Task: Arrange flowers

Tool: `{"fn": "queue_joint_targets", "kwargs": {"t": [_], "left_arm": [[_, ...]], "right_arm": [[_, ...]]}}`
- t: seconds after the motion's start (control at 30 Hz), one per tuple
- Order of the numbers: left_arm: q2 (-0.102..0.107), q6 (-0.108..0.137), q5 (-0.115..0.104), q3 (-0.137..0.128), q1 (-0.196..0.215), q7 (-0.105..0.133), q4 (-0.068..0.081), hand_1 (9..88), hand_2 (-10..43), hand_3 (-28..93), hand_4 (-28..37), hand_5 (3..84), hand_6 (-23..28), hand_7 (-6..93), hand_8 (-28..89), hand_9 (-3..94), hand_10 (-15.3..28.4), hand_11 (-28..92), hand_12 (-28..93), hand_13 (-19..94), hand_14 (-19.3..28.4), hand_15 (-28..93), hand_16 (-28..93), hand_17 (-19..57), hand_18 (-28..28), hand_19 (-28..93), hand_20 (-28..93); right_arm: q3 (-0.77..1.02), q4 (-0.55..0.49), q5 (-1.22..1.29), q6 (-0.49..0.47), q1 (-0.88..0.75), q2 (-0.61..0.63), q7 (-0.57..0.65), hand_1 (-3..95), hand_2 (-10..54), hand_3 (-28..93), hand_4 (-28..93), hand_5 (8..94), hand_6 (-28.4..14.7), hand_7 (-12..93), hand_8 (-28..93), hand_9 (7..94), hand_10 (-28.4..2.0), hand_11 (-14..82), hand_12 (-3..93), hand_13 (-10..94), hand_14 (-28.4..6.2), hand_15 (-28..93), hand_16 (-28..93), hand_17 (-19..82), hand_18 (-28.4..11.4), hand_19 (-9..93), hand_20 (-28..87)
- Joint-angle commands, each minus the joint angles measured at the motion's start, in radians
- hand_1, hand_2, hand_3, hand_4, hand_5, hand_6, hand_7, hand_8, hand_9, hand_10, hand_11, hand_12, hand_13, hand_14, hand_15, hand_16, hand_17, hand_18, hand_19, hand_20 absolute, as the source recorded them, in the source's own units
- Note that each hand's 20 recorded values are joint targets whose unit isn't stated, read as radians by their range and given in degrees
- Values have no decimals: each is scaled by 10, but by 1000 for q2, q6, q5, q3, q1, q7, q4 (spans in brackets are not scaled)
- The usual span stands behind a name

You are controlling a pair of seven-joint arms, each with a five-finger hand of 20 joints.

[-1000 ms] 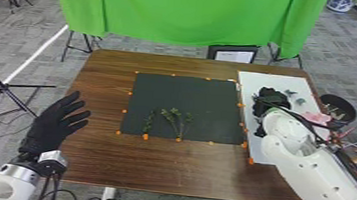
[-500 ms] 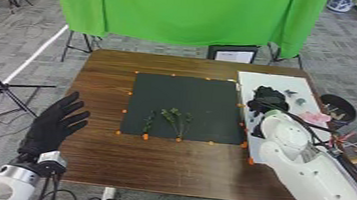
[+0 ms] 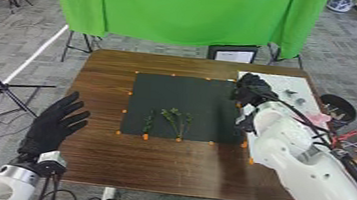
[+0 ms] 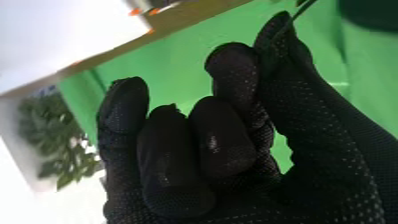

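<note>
1. Gloved in black fabric on the left hand (image 3: pixel 53 125), at the left of the head view, and on the right hand (image 3: pixel 254 90), right of centre.
2. Speckled with fine pale dots across the weave in the right wrist view, with smoother, slightly shiny patches on the fingers (image 4: pixel 222 140).
3. Built white and rounded along the left arm (image 3: pixel 8 187), lower left, with a silvery collar (image 3: pixel 18 171), a small whitish block (image 3: pixel 54 157) and dark cables (image 3: pixel 45 186).
4. Cased in bulky white along the right arm (image 3: pixel 291 162), lower right, dotted with small dark round marks.
5. Strung with black cables (image 3: pixel 300 117) near the right wrist.
</note>
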Motion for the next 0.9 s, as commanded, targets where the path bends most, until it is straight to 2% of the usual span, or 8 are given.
{"fn": "queue_joint_targets", "kwargs": {"t": [0.03, 0.4, 0.9], "left_arm": [[-6, -7, -2, 3, -4, -11, 4, 245, -27, 714, -283, 256, 36, 188, -106, 221, 115, 186, 174, 184, 164, 322, -3, -97, 218, 397, 99], [2, -15, -2, 5, -10, -13, 10, 246, -27, 713, -283, 256, 36, 188, -105, 221, 115, 187, 174, 184, 164, 322, -3, -97, 218, 398, 100], [3, -19, -1, 10, -17, -18, 14, 245, -27, 713, -283, 255, 36, 188, -105, 221, 115, 186, 174, 184, 163, 320, -2, -97, 218, 398, 100]], "right_arm": [[-37, -15, 4, -64, -63, -52, -4, 339, -55, 922, -102, 686, -20, 609, 254, 801, -73, 777, 567, 774, -85, 932, 423, 310, -195, 835, 411], [-89, 16, -74, -59, -109, -96, 104, 339, -60, 922, -93, 695, -18, 599, 251, 805, -74, 773, 565, 782, -83, 932, 415, 318, -199, 842, 407], [-100, 32, -85, -55, -110, -125, 113, 347, -58, 892, -116, 710, -1, 581, 221, 820, -75, 743, 570, 792, -83, 928, 399, 325, -208, 857, 386]]}}
